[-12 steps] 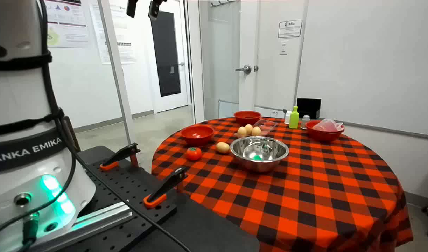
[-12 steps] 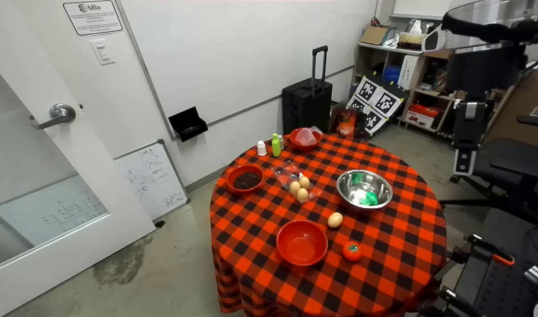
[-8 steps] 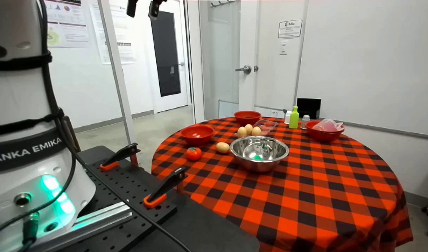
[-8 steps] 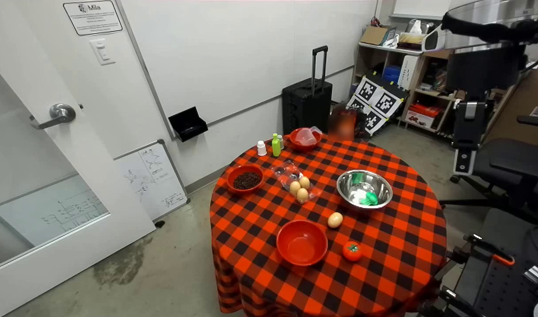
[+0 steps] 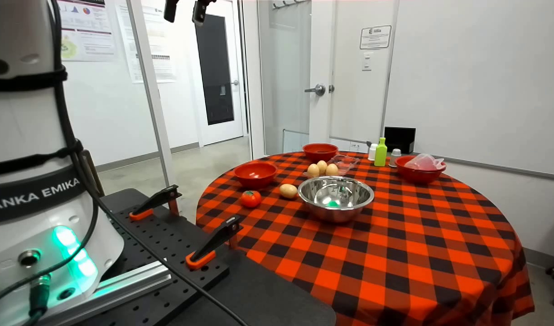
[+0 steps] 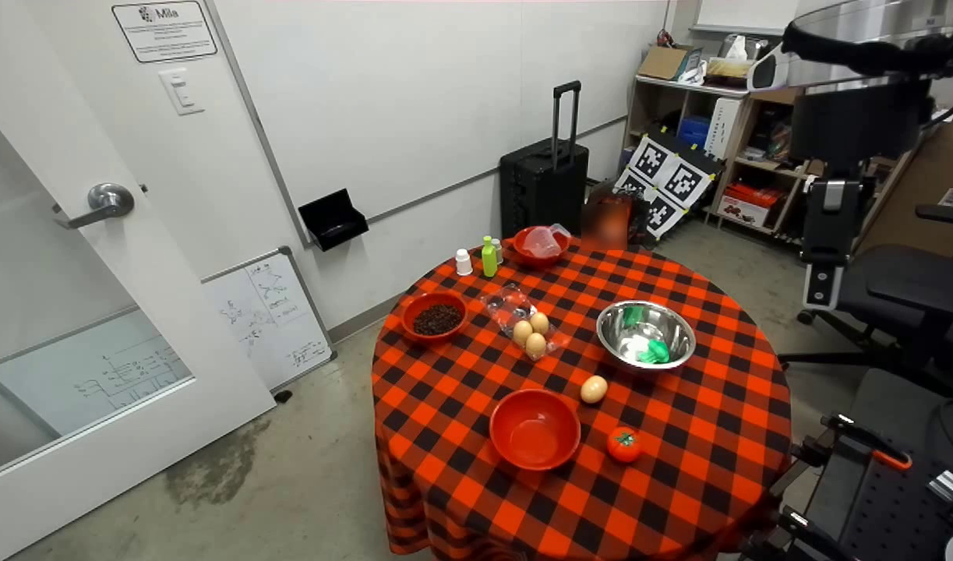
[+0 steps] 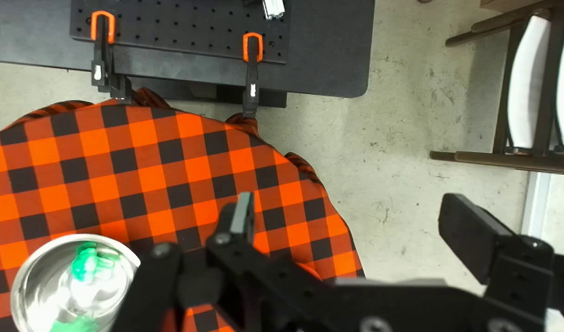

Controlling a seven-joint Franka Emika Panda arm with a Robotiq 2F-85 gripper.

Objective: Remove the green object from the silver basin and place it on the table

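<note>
The small roundish green object point(image 6: 654, 352) lies inside the shiny round metal basin point(image 6: 671, 327) — long axis lost in glare. The black two-fingered gripper point(image 7: 348, 219) hangs well right of the basin in the wrist view, spread wide, gripping nothing — sideways travel, then descent, seems needed.

Bright, even light is filling both exterior views; green lights point(image 5: 74, 252) are glowing on the robot base point(image 5: 102, 235). In the wrist view, glare is whitening patches of the silver basin point(image 7: 44, 281), while the gripper point(image 7: 348, 226) is appearing dark and blurred. In an exterior view, a smeared patch point(image 6: 605, 224) is showing beyond the table point(image 6: 454, 397).
</note>
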